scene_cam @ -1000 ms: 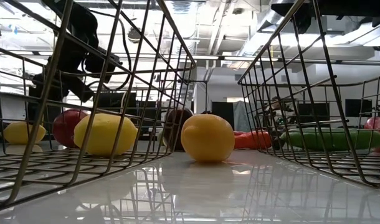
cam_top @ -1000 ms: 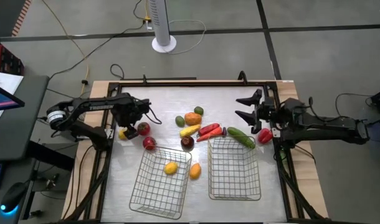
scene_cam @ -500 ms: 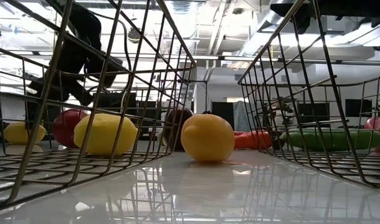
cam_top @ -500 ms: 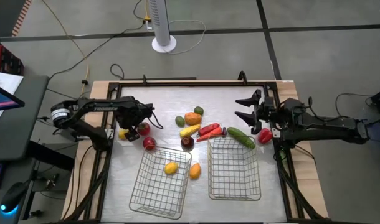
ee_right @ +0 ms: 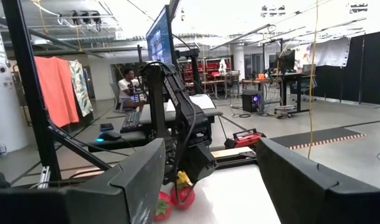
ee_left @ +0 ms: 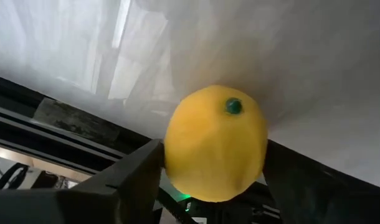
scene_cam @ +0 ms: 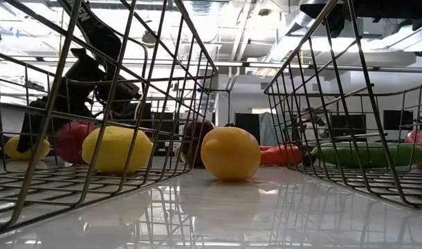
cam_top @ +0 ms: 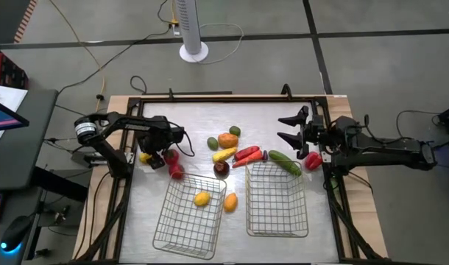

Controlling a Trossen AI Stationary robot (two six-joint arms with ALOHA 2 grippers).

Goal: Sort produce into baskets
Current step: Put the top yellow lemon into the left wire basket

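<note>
A yellow lemon (ee_left: 215,146) lies on the table near its left edge (cam_top: 144,157). My left gripper (cam_top: 151,154) points steeply down over it, open, with one finger on each side of the lemon. Two red round pieces (cam_top: 177,171) lie just to the right of it. My right gripper (cam_top: 289,126) hangs open above the table's right side, holding nothing. Two wire baskets stand at the near side. The left basket (cam_top: 168,221) has a yellow piece (cam_top: 202,198) in it, and the right basket (cam_top: 305,213) shows nothing inside. My left gripper comes from above, slanting down, with its fingers (ee_left: 137,177) close against the lemon's two sides (ee_left: 174,155). I cannot tell whether they touch it. The lemon rests on the table.
In the middle of the table lie an orange piece (cam_top: 227,140), two green pieces (cam_top: 234,131), a yellow piece (cam_top: 224,154), red chilies (cam_top: 246,154), a maroon piece (cam_top: 221,167) and a cucumber (cam_top: 284,162). A red piece (cam_top: 311,160) lies at the right. An orange-yellow piece (cam_top: 230,202) sits between the baskets.
My left gripper has come down toward the table and a little toward its near edge, tipping steeper, until its fingers stand around the yellow lemon. The lemon has not moved.
</note>
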